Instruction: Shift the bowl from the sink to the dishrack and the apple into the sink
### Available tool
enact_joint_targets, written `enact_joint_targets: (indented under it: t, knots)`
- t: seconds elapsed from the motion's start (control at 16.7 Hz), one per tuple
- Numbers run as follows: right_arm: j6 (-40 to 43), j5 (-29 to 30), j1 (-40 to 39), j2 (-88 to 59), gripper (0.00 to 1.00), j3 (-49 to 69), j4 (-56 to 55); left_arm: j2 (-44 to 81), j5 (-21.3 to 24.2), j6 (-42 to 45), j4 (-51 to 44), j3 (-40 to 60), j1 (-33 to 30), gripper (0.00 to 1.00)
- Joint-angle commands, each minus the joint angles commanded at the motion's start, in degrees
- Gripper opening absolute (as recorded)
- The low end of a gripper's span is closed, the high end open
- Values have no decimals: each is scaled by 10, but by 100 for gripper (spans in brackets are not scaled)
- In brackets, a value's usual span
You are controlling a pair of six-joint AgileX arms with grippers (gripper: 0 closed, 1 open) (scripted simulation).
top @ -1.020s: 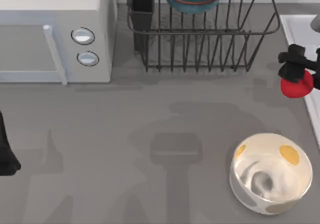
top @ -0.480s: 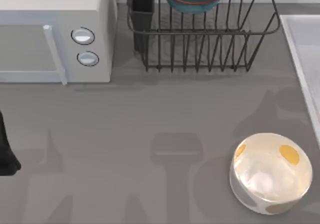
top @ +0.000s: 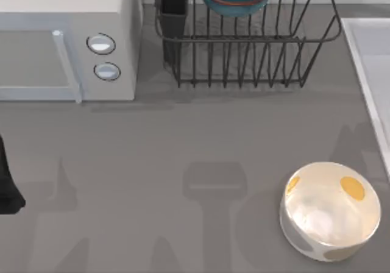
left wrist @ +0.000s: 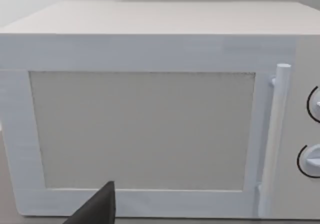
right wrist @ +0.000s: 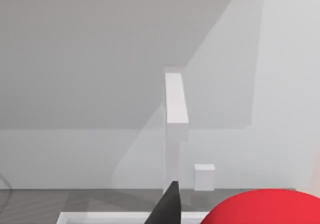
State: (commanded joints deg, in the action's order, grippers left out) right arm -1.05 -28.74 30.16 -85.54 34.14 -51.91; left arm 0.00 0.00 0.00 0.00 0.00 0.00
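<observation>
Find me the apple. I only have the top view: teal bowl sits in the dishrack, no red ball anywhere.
Observer: The right wrist view has the apple close up, right in front of the camera.
Operator: Over the sink?
Observer: The sink shows its white rim just beneath the apple, and a white faucet post stands behind. I cannot tell if the apple is released yet.
Operator: Left arm doing anything?
Observer: Its wrist camera faces the microwave head on. The door is shut and the handle is upright.
</observation>
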Motion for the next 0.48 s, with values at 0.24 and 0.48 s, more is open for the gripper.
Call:
enact_joint_targets:
  t: [0.24,0.48]
  knots:
    - [-1,1,-2,-4,0,2,0,0,0,0,0,0,0,100]
    - [-1,0,1,-67,0,-4,-64,0,0,0,0,0,0,100]
